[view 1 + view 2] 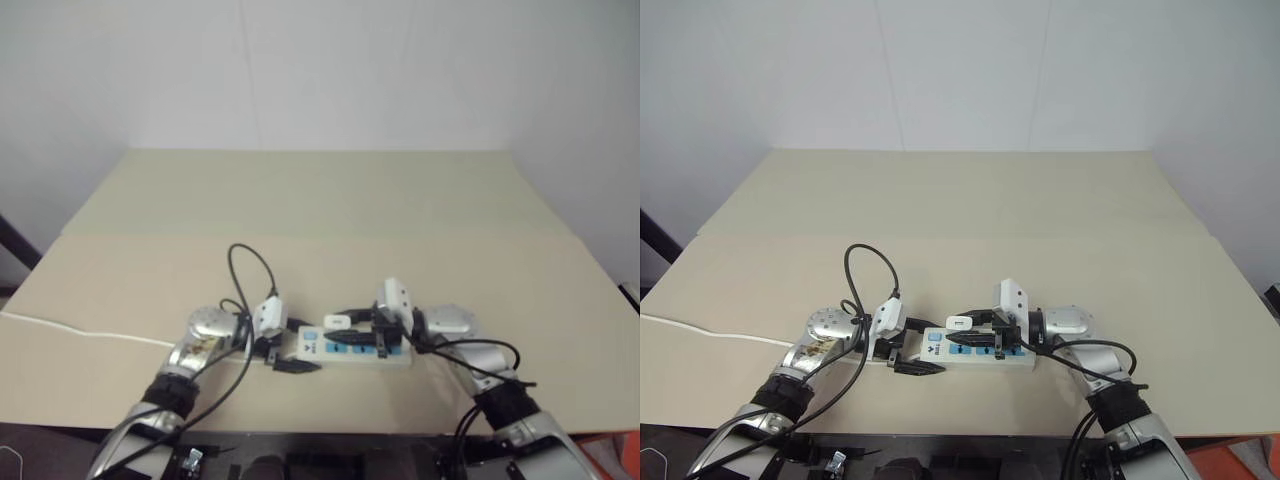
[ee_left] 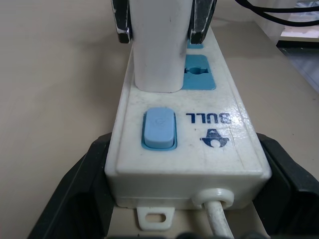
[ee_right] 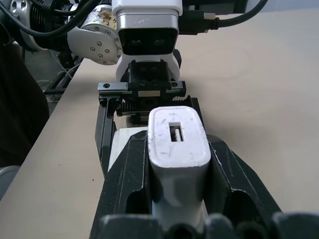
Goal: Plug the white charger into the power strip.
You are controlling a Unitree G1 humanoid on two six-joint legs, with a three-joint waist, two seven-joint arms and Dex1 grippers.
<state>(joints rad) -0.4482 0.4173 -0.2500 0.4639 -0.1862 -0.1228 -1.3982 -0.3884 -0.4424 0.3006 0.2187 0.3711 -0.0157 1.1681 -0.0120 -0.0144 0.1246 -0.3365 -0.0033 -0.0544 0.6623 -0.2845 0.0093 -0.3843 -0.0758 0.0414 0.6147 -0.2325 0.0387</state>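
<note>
Left tool (image 1: 908,357) spread wide, right tool (image 1: 975,344) clamped, tips facing.

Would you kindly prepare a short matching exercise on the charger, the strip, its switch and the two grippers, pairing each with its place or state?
Things:
1. white charger
2. power strip
3. switch
4. left gripper

States:
A. light blue, beside the cord end
B. clasped between the right gripper fingers, standing on the strip
C. lying flat on the table
D. fingers either side of the strip's cord end

Pairs: 1-B, 2-C, 3-A, 4-D
</note>
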